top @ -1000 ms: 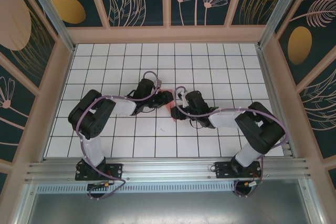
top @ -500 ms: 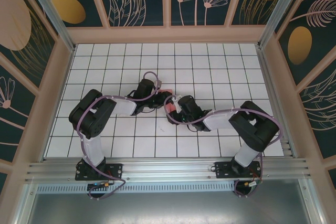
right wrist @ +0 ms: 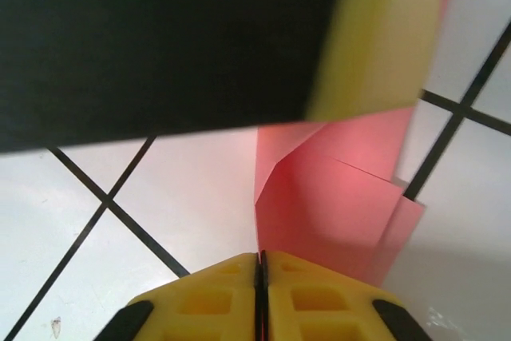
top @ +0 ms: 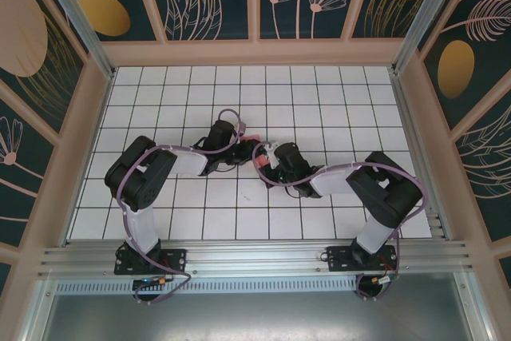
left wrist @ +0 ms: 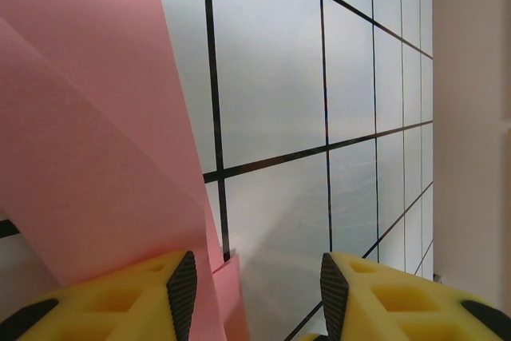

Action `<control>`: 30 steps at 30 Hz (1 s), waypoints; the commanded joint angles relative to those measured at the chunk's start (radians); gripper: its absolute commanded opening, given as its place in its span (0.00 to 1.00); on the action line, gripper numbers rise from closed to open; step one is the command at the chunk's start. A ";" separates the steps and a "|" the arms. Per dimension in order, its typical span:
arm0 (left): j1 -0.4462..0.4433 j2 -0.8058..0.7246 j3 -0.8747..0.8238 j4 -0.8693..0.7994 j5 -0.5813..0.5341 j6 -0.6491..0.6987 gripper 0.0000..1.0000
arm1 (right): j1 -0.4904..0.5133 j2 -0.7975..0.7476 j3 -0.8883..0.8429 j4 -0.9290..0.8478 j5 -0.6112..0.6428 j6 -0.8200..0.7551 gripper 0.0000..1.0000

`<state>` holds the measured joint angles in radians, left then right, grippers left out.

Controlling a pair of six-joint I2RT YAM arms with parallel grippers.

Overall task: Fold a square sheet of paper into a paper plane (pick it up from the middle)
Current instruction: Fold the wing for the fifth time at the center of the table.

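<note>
- Pink paper point(right wrist: 335, 213) is part-folded: layered flaps and a crease, not yet a dart.
- Right gripper point(right wrist: 261, 277) is clamped on the paper's edge; the sheet rises just ahead of its tips.
- Left gripper point(left wrist: 255, 293) has its jaws apart, with the paper against one finger.
- Probably several folds are left.

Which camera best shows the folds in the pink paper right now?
Right wrist: the pink paper shows its stacked layers and creases sharply, running into the shut right tool. Left wrist shows a broad pink face, cropped, with one diagonal crease. Top external shows it as small, distant pink slivers.
</note>
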<state>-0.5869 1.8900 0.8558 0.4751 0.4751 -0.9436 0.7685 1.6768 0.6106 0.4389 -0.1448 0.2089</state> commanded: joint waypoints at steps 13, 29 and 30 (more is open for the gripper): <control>0.009 -0.088 -0.034 0.095 0.048 0.014 0.53 | -0.080 0.026 -0.095 0.232 -0.263 0.240 0.00; 0.005 -0.170 -0.179 0.276 0.129 -0.002 0.55 | -0.162 0.104 -0.206 0.533 -0.382 0.587 0.00; 0.004 -0.170 -0.180 0.278 0.135 0.000 0.55 | -0.165 0.114 -0.213 0.559 -0.392 0.605 0.00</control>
<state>-0.5842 1.7340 0.6861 0.6819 0.5644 -0.9478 0.6163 1.7523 0.4198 0.8841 -0.4896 0.7216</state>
